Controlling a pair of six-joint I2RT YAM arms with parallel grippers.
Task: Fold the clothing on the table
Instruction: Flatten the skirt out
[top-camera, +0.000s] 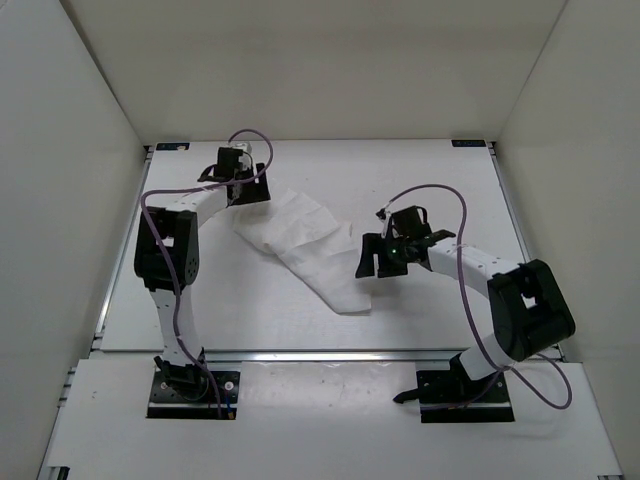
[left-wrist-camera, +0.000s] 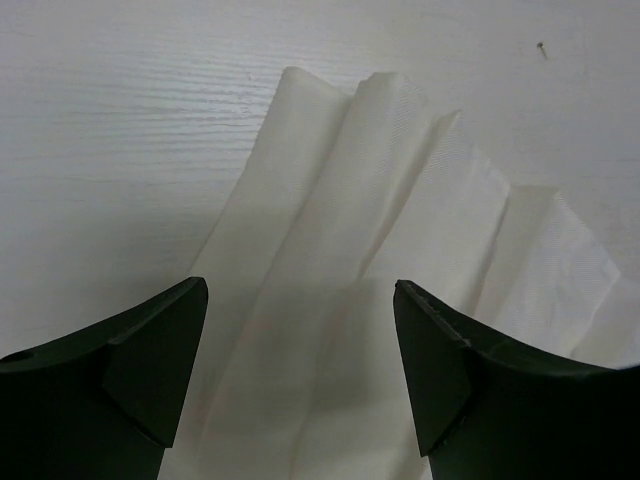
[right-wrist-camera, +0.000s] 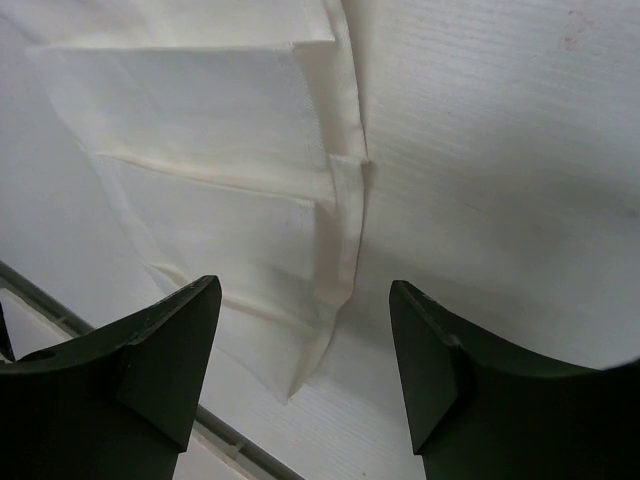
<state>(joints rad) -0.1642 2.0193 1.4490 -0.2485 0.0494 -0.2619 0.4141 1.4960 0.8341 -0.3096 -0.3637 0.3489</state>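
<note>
Right pincer (top-camera: 374, 266) open, empty, over the near end of the clothing (top-camera: 305, 240). It lies mid-surface (top-camera: 440, 180) as a narrow, layered diagonal strip. I judge it still crumpled, all folds left. Far end: left pincer (top-camera: 240, 186) open, empty.

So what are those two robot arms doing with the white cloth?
They are getting ready to fold the clothing on the table. It lies flat in a long slanted strip, still crumpled in pleats. The left gripper hovers over its far end, and the right gripper is by its near end. Both are open and neither holds it.
</note>
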